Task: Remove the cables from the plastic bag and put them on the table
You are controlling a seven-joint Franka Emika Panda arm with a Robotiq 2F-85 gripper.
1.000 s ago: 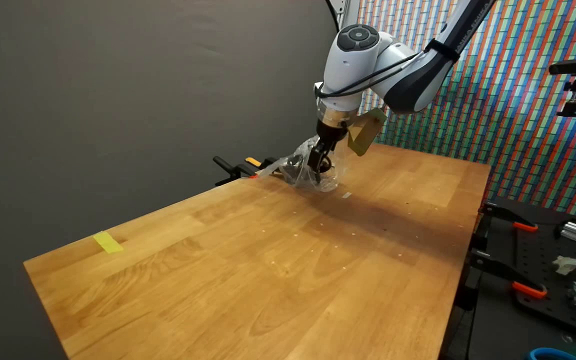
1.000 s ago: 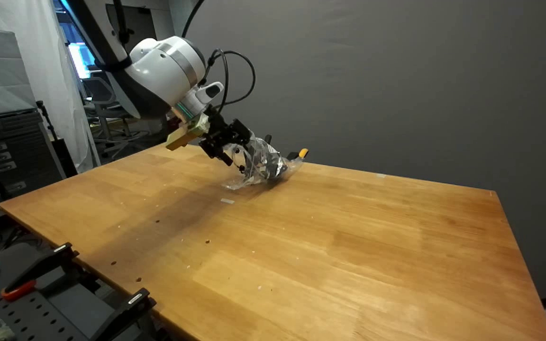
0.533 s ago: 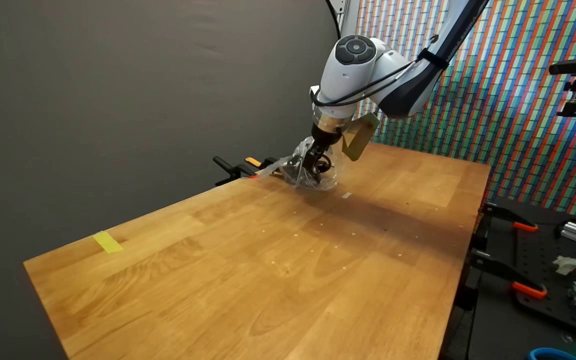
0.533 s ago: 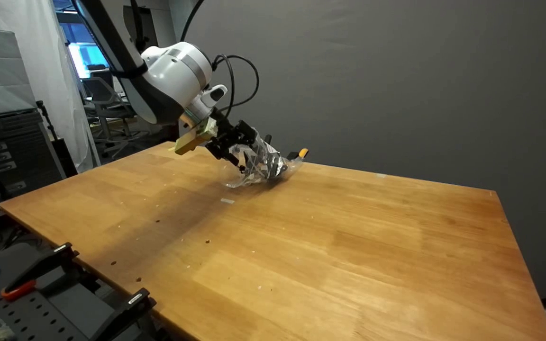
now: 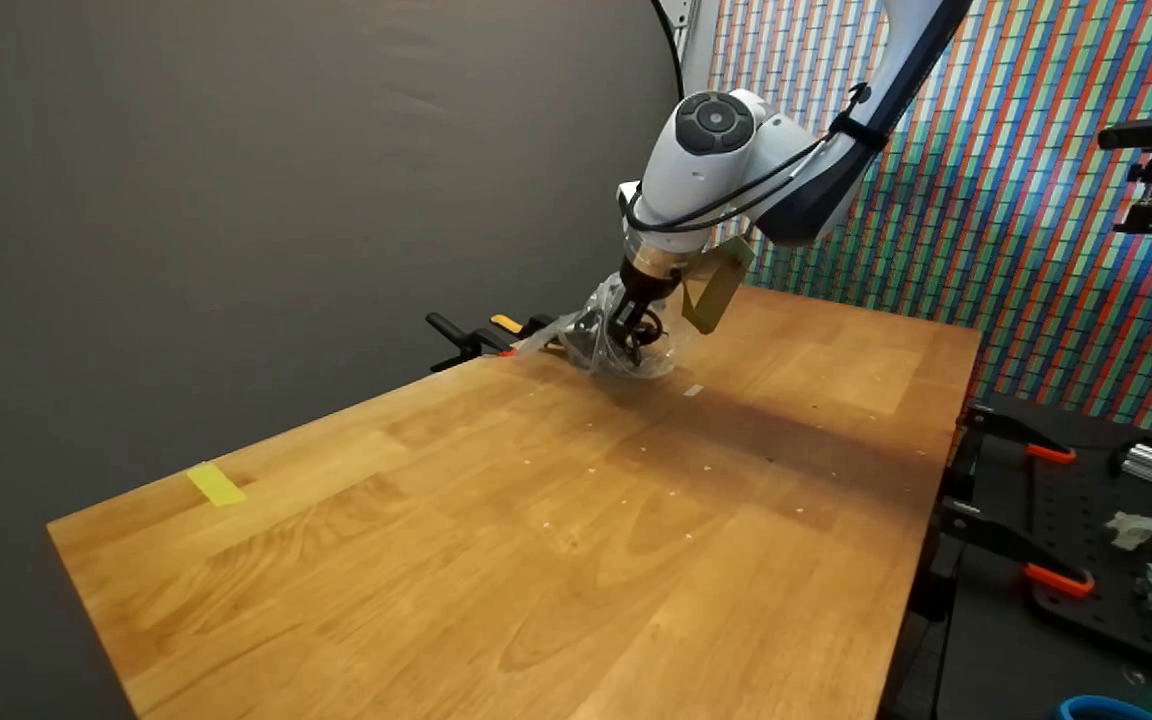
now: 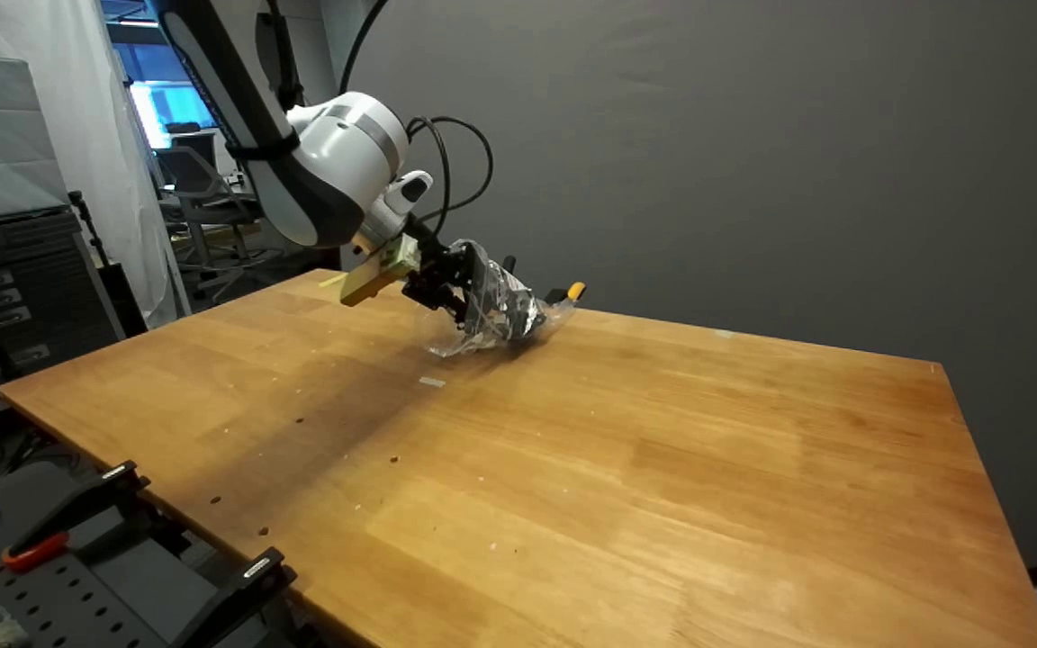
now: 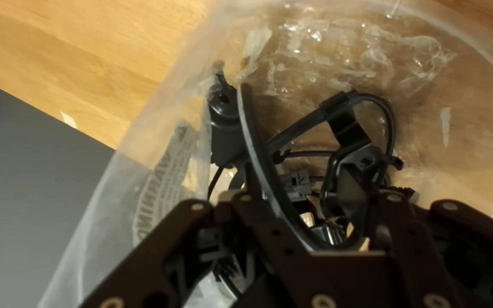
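Crumpled on the wooden table (image 5: 496, 560), the clear plastic bag (image 6: 493, 331) lies near the back edge. In the wrist view its mouth gapes, and several black cables (image 7: 291, 133) with clips and a grey connector (image 7: 296, 185) show inside. My gripper (image 7: 304, 186) reaches down into the bag, its fingers partly closed but still apart. A thick black cable loop curves across the left finger and through the gap between the fingers; no firm grip on it shows. In both exterior views the bag's film partly covers the fingertips.
Behind the bag, clamp handles with a yellow tip (image 6: 576, 291) rise at the table's back edge. Yellow tape (image 5: 216, 484) is stuck near the far left corner. Black clamps with red pads (image 5: 1056, 580) hold the table's side next to a dark cart.
The arm has moved down and deeper into the bag. My gripper's fingers have drawn closer together than one second ago. The bag stays in nearly the same place on the table.
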